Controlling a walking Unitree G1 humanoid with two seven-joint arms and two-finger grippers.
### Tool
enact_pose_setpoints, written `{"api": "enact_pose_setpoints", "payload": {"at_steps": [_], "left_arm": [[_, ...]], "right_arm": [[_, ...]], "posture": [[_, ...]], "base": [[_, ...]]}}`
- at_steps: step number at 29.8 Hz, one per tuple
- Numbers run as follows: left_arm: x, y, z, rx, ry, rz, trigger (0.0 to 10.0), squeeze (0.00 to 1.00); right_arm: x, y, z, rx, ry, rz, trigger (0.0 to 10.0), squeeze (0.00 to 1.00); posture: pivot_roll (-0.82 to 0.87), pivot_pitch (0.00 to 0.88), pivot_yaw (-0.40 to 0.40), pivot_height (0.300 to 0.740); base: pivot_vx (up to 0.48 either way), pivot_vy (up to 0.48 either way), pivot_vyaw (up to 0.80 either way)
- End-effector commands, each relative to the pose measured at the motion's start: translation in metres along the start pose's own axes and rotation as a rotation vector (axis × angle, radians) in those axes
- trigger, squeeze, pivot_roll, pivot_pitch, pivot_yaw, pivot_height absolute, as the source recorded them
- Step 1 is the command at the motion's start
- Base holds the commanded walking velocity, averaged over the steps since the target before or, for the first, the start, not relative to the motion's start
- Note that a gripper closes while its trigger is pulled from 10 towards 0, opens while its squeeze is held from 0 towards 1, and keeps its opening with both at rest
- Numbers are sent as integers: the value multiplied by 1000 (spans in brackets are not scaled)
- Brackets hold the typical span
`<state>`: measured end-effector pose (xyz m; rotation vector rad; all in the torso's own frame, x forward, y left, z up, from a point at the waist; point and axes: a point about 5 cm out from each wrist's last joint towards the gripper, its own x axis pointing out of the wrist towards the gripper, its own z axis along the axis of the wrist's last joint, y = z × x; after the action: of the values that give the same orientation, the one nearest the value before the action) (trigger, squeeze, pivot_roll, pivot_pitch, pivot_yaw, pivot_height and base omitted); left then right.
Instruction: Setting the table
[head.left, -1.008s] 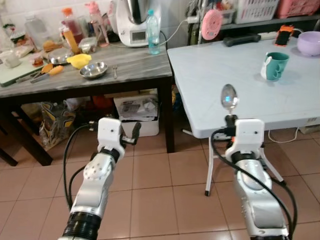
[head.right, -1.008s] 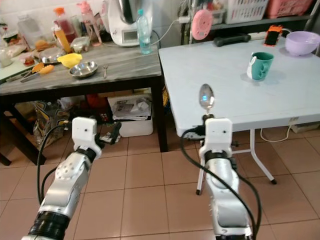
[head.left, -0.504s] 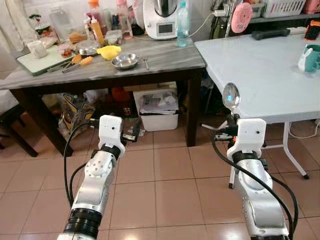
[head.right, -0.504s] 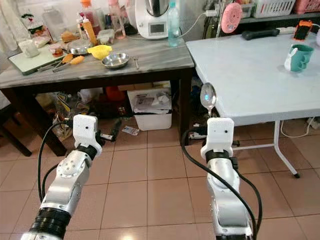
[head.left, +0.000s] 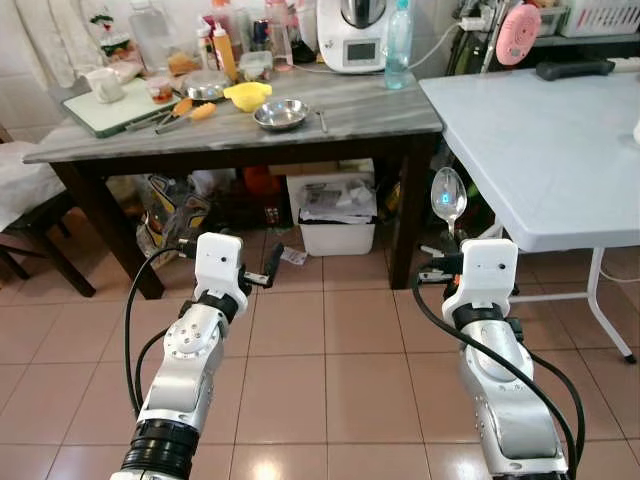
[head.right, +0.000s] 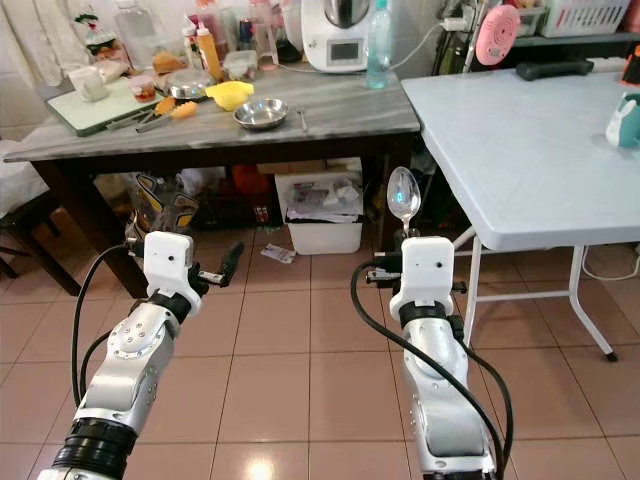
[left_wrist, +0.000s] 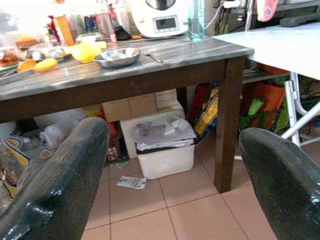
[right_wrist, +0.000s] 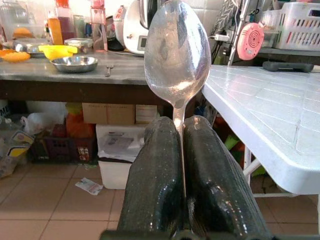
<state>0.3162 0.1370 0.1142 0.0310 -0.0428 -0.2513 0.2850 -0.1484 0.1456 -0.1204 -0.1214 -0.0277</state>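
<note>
A silver spoon (head.left: 447, 198) stands upright with its bowl on top, its handle pinched between the fingers of my right gripper (right_wrist: 182, 125), which is shut on it. The spoon hangs over the tiled floor, just short of the near left corner of the white folding table (head.left: 540, 150). A teal mug (head.right: 627, 93) stands on that table at the far right. My left gripper (head.left: 265, 275) is open and holds nothing, high over the floor in front of the dark marble-top table (head.left: 130, 150). On that table lie a steel bowl (head.left: 280, 113) and a fork (head.left: 322, 120).
The marble-top table also carries a cutting board (head.left: 110, 105), bottles, a yellow dish (head.left: 248, 95), a water bottle (head.left: 400, 44) and a white kitchen machine (head.left: 358, 35). A white bin (head.left: 335, 215) and bags sit beneath it. A dark chair (head.left: 30, 225) stands at the left.
The camera has swung left and pulled back, so the white table has slid to the right of the picture. Both arms hold the same pose, the spoon still gripped upright.
</note>
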Motion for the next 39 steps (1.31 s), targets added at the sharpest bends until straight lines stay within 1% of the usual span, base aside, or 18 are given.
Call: {"api": "enact_pose_setpoints", "payload": {"at_steps": [1,7,23,30,36,39], "left_arm": [[-1,3,4,-1,-15,-1,10000,0],[-1,1,3,-16,-13,-8,10000,0],[-1,-1,4,-27,-16,-32,10000,0],[-1,-2,3,-29,-11,-38,10000,0],[-1,-6,3,-34,-9,-48,10000,0],[-1,-7,3,-37,-10,-51,10000,0]], "right_arm": [[1,-1,6,5,-23,-4,10000,0],[1,-1,5,1,-22,-2,10000,0],[0,-1,5,4,-19,-13,10000,0],[1,-2,3,15,-9,-24,10000,0],[1,-2,3,22,-2,-27,10000,0],[1,-2,2,28,1,-27,10000,0]], "posture": [[-123,0,87,740],[-124,0,88,740],[-124,0,94,740],[-125,0,95,740],[-128,0,97,740],[-127,0,97,740]], "base": [[296,0,0],[314,0,0],[365,0,498],[382,0,0],[382,0,0],[384,0,-696]]}}
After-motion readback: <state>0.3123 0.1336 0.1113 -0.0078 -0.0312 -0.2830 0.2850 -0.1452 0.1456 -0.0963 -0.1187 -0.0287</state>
